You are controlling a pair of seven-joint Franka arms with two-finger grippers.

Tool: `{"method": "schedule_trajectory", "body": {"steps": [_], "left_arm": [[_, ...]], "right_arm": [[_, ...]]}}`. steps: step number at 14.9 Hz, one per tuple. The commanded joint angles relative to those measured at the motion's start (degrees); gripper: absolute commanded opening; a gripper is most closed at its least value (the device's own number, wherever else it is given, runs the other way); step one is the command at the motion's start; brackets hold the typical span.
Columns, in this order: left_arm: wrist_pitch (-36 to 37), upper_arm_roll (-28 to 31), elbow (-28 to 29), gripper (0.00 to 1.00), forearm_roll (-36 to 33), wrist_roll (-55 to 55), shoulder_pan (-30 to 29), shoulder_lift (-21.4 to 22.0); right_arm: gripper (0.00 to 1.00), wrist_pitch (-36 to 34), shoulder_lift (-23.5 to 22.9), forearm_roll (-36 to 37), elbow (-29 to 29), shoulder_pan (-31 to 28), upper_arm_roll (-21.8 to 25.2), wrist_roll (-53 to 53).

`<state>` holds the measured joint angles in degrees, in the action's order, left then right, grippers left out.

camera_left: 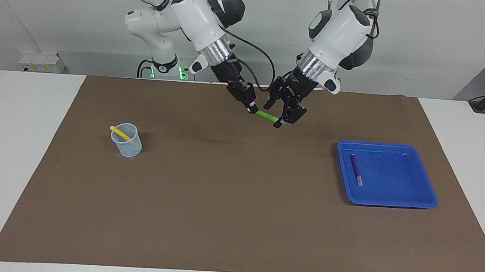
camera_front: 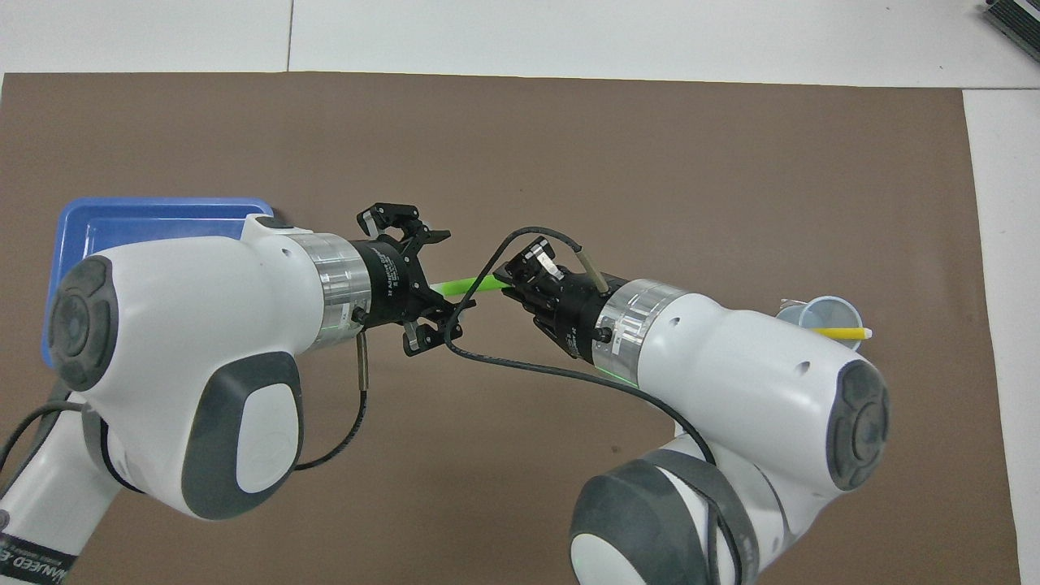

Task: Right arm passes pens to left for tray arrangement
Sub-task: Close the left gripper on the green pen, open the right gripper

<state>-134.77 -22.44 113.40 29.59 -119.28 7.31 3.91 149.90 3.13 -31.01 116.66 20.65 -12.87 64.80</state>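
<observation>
Above the middle of the brown mat on the desk [camera_left: 37, 147], close to the robots' edge, the two grippers meet over a green pen [camera_left: 266, 116], and the arrangement reads as a handover in mid-air. The right gripper [camera_left: 251, 107] is clamped on one end of the pen and holds it nearly level, so that the free end points toward the left arm and gives it a clear length to take. The left gripper [camera_left: 279, 113] has its fingers apart on either side of that free end; from these views I cannot tell whether either finger touches the pen, but they do not look closed on it, so the right gripper seems to carry all the weight. The blue tray [camera_left: 428, 196] lies toward the left arm's end of the desk, within that arm's easy reach, which explains the pass. A purple pen [camera_left: 356, 168] already lies in the tray along the rim nearest the middle of the desk, leaving room beside it. The yellow pen [camera_left: 122, 134] leans in a clear cup [camera_left: 128, 145] at the right arm's end, presumably waiting its turn.
</observation>
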Motion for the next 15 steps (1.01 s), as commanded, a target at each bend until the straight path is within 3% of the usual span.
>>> {"method": "schedule_trajectory", "body": {"steps": [1, 7, 15], "left_arm": [[-4.26, 0.64, 3.23, 0.82, 0.38, 0.18, 1.04, 2.07], [-10.78, 0.64, 5.96, 0.81, 0.38, 0.27, 3.15, 1.36], [-5.15, 0.64, 6.31, 0.81, 0.38, 1.33, 5.52, 2.07]], "right_arm": [[0.00, 1.45, 1.53, -1.77, 1.82, -0.17, -0.05, -0.90], [0.00, -2.23, 2.23, -1.77, 2.43, -0.69, -0.05, -7.57], [0.00, -3.56, 2.50, -1.77, 2.35, -0.70, -0.05, -9.78]]}}
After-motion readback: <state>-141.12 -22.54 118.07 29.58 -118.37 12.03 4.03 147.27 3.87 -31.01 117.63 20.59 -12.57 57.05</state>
